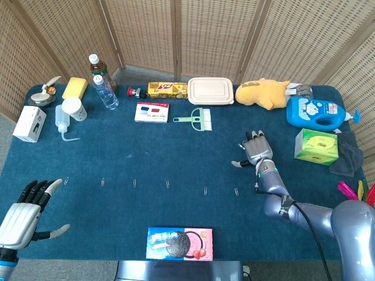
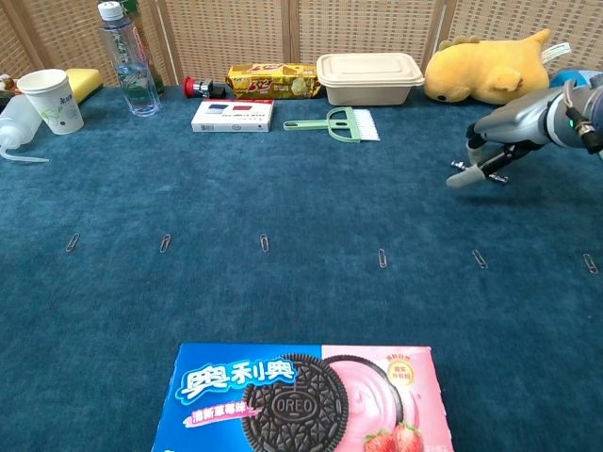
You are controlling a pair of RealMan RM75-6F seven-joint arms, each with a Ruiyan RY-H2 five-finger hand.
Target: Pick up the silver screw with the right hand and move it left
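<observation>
My right hand (image 1: pixel 255 153) hovers low over the blue cloth at the right, also in the chest view (image 2: pixel 492 151). Its fingers are curled downward with the thumb stretched left. A small dark sliver, the silver screw (image 2: pixel 493 175), shows lying on the cloth under the fingertips in the chest view; the head view hides it beneath the hand. My left hand (image 1: pixel 24 211) hangs at the near left corner of the table, holding nothing, fingers spread; the chest view does not show it.
A row of paper clips (image 1: pixel 167 184) crosses the cloth in front of the right hand. An Oreo box (image 1: pixel 179 243) lies at the near edge. A green brush (image 1: pixel 196 119), lunch box (image 1: pixel 210 91), yellow plush (image 1: pixel 266 92), blue bottle (image 1: pixel 316 113) and green box (image 1: pixel 316 146) surround the right hand.
</observation>
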